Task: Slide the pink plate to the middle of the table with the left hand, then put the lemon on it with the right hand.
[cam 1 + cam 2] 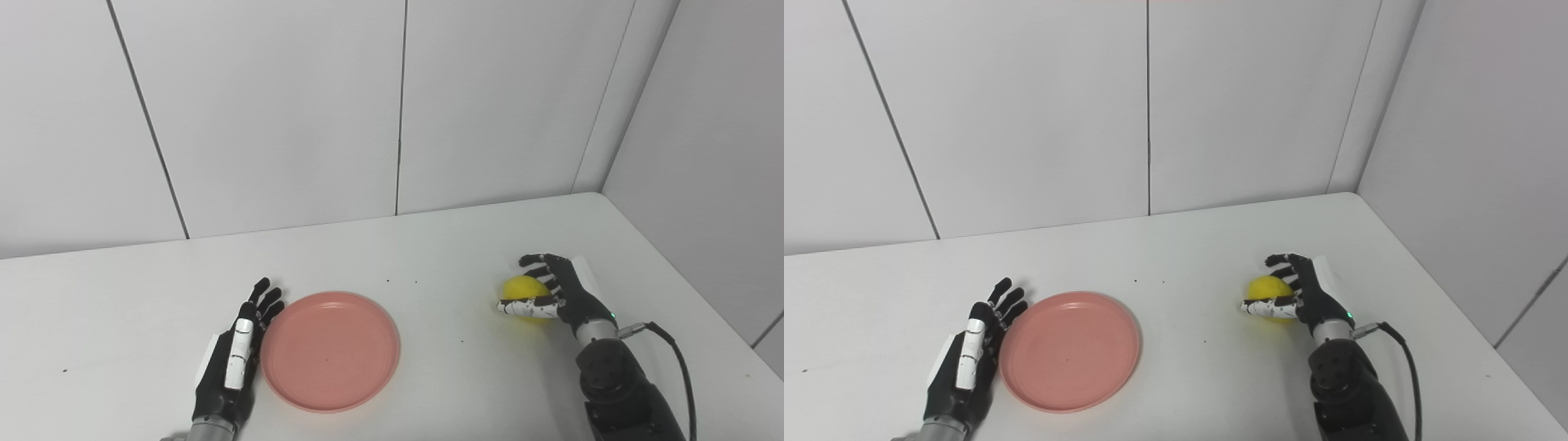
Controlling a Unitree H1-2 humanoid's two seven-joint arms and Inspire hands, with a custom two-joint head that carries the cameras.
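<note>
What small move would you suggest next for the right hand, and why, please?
Probably lift the lemon and carry it left to the plate. The right hand is already wrapped around it, the plate sits bare near mid-table, and the left hand rests open beside its rim.

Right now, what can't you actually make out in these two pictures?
- The far side of the lemon, both views: the right hand wraps it, so the grip's firmness is unclear.
- Whether the left hand touches the pink plate: too close to tell.
- Both forearms: cut off by the bottom edge.
</note>
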